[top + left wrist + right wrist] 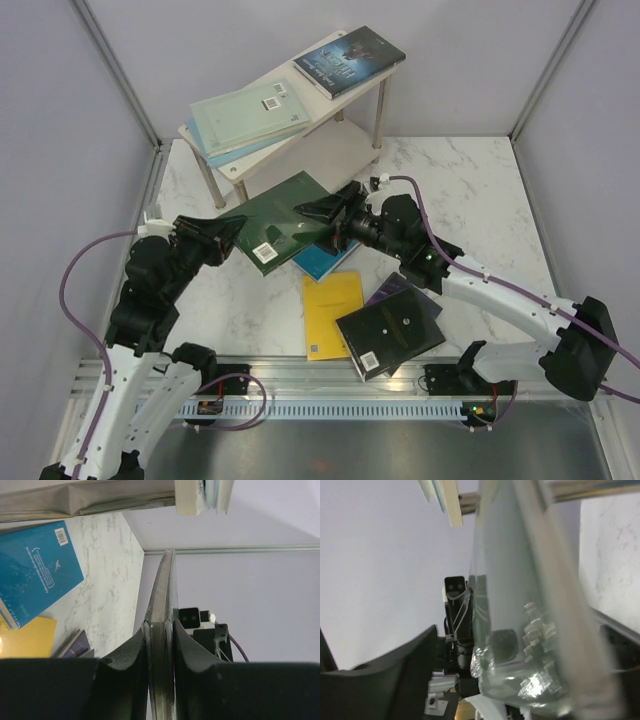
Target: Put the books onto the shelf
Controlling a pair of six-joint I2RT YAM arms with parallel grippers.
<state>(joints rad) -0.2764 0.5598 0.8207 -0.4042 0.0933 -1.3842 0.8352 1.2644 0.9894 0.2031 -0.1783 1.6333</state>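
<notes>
The left gripper (222, 232) is pinching the left edge of the dark green book (285, 215) between narrow jaws. Its arm is rising from the base, bending at the elbow and pointing to the right. The right gripper (322, 208) is standing wide around the opposite edge, with a gap beside one finger, so it is not squeezing. Its arm is stretching long to the left. The book is hanging tilted just in front of the shelf (320, 155), partly over the teal book (325, 262). A blue book (350, 62) and a pale green book (250, 112) are lying on the shelf top. The yellow book (332, 312), black book (392, 335) and purple book (395, 288) are lying on the table (480, 200).
</notes>
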